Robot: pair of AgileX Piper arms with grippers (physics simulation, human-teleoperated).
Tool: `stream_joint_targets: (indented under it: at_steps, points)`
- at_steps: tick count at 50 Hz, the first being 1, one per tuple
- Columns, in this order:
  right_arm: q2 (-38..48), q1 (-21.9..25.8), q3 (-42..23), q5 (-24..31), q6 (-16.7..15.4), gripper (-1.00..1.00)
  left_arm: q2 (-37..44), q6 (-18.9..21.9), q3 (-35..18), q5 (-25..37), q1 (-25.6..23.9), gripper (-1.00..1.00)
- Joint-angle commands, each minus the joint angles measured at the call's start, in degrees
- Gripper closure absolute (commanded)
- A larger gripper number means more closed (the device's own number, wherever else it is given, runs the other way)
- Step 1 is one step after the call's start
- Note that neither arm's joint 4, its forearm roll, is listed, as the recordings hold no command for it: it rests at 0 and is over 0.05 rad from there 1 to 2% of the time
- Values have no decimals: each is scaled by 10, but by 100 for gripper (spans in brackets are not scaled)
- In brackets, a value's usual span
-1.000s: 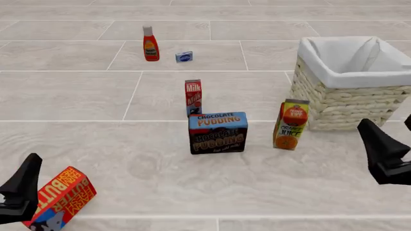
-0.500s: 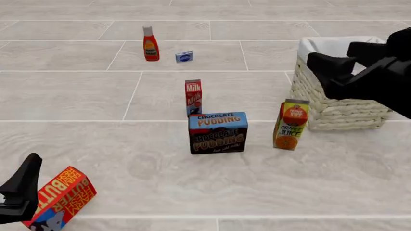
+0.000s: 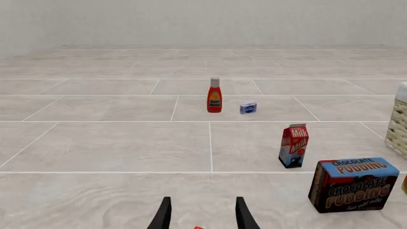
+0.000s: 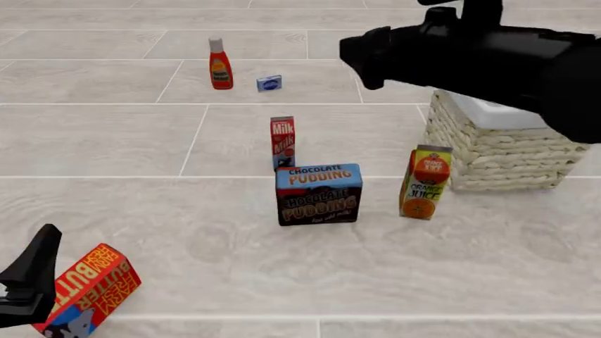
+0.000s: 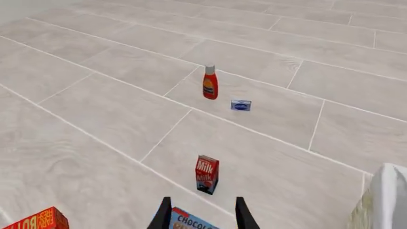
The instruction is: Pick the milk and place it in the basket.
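Note:
The milk, a narrow carton with a red top and blue base, stands upright mid-table just behind the pudding box; it also shows in both wrist views. The basket sits at the right, its top largely hidden by my right arm; its edge shows in the wrist views. My right gripper hangs high, right of and beyond the milk, open and empty. Low at the near left, my left gripper is open beside the butter box.
A chocolate pudding box stands directly in front of the milk. An orange juice carton stands by the basket's front left corner. A red sauce bottle and a small blue box sit far back. A butter box lies near left.
My right arm has risen from the near right, passed over the basket, and now reaches left, high above the table. The left arm and all objects are unmoved.

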Motion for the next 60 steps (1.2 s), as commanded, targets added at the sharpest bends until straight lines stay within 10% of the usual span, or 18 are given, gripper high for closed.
stream_joint_targets:
  at_steps: [1,60]
  points:
    - [85,42,-58,-5,39,-100,0,0,0,0,0,-100]
    - [467,-16,-323,12,54,-100,0,0,0,0,0,-100]
